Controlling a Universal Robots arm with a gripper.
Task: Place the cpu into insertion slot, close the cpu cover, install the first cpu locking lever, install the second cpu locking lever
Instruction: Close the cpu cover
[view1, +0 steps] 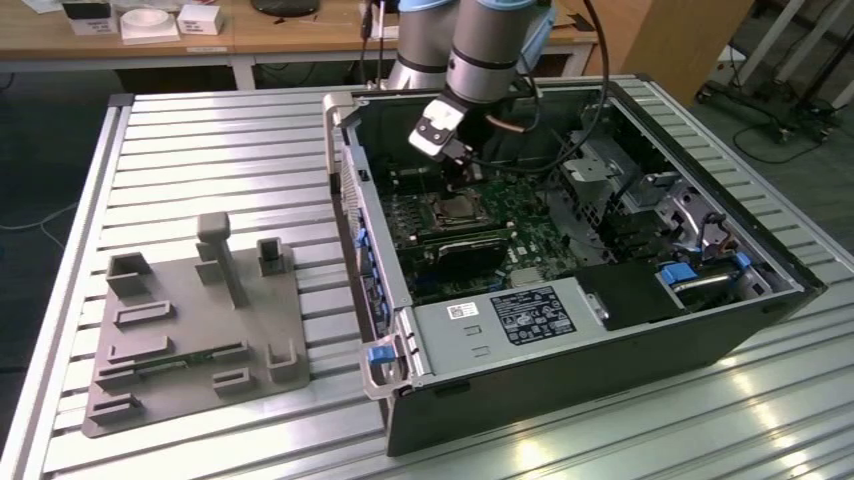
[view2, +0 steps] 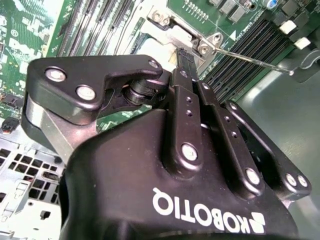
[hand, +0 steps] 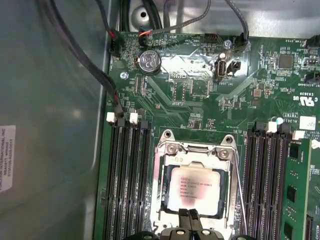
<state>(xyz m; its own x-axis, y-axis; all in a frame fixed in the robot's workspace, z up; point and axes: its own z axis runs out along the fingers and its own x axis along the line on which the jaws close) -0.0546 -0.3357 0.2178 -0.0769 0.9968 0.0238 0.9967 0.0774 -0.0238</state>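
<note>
- First wrist view: the cpu (hand: 195, 187) sits flat in the insertion slot (hand: 163, 200), silvery top up and square to the socket, so the placing step looks done.
- The cpu cover (hand: 196, 149) is folded down around the chip. Its window frames the metal top and the hinge end with two screws faces away from the fingers. I read it as closed but not yet clamped.
- A locking lever (hand: 239, 195), a thin rod, runs along one side of the socket at a slight slant. In the second wrist view it (view2: 250, 60) juts out free over the memory slots (view2: 250, 45) — unlatched, by the look of it.
- The gripper (hand: 188, 217) is at the socket edge opposite the hinge. Fingertips are pressed together with nothing between them, likely used as a single pusher on the cover's free end or a lever there. I can't tell whether they touch.
- The memory slots (hand: 127, 175) flank the socket on the green motherboard (hand: 200, 100), so a narrow closed tip suits the tight space.
- Exterior view: the arm reaches down into the open computer case (view1: 400, 340) lying on the slatted table (view1: 200, 150) — gripper (view1: 461, 178) right above the cpu (view1: 461, 208).
</note>
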